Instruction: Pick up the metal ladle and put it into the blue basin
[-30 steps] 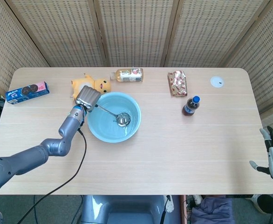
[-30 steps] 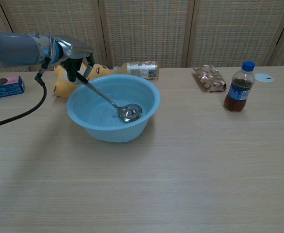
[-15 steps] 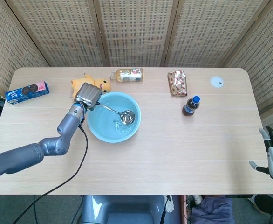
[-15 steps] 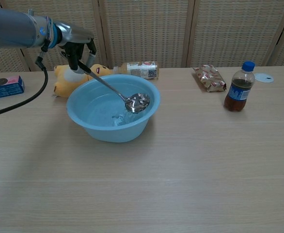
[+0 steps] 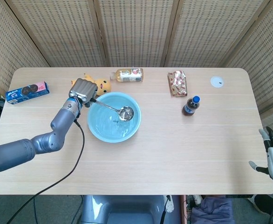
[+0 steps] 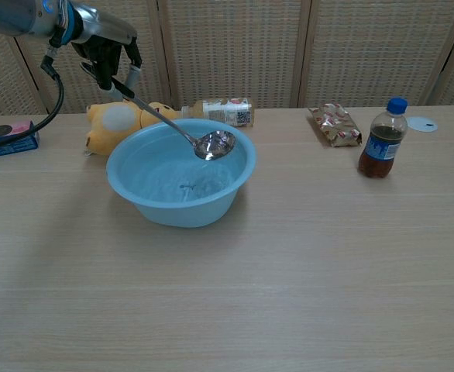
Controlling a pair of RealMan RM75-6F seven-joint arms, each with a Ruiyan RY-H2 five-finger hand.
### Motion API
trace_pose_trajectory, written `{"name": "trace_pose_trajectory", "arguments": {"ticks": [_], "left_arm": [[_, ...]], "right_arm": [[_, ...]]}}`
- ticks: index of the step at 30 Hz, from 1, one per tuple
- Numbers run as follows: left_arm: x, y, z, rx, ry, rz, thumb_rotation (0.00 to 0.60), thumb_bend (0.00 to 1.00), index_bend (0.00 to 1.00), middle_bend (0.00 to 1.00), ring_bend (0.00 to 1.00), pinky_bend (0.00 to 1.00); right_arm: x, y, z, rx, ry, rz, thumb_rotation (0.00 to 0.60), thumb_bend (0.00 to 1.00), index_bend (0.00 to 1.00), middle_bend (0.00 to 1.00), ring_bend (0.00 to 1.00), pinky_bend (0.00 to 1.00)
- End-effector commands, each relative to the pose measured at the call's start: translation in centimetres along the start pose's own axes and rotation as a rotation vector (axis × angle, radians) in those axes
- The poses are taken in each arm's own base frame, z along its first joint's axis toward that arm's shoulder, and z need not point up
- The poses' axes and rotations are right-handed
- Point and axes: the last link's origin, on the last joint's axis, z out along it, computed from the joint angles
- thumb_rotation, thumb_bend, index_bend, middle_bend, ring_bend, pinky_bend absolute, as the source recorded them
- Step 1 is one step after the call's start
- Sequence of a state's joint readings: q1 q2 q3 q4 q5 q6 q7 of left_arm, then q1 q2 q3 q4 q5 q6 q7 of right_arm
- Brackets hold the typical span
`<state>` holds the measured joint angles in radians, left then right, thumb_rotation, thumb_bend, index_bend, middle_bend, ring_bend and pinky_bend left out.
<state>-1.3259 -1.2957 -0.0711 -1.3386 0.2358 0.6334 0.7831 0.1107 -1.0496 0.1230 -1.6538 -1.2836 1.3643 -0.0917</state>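
With left hand (image 6: 107, 56) closed around the ladle (image 6: 215, 144) handle, bowl hanging over the basin (image 6: 239, 174), best lowered gently before releasing, avoiding the rim.

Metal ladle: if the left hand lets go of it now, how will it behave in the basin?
The metal ladle looks rigid, so it should drop without bending. Its smooth shiny bowl hangs above the blue basin, so it will probably slide down the curved wall. The left hand grips only the handle's end, so it may swing.
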Motion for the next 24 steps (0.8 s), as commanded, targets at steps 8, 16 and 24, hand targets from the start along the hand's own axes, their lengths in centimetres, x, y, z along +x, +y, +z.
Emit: {"name": "trace_pose_trajectory", "arguments": {"ticks": [8,16,24], "left_arm": [[2.8,-0.4,-1.5,0.035,-0.078,-0.015,0.600,0.83,0.88,1.00,1.00,1.00],[4.2,-0.8,-2.5,0.047,-0.097,-0.042,0.600,0.83,0.88,1.00,1.00,1.00],[4.6,-1.0,-3.3,0.062,-0.106,-0.027,0.600,0.84,0.88,1.00,1.00,1.00]], "right_arm": [[-0.1,0.0,0.1,-0.005,-0.003,-0.004,0.600,0.00,0.00,0.00,0.00,0.00],[-0.1,-0.1,0.1,-0.003,-0.002,-0.007,0.600,0.00,0.00,0.00,0.00,0.00],[-0.1,-0.1,-0.1,-0.001,0.002,-0.007,0.600,0.00,0.00,0.00,0.00,0.00]]}}
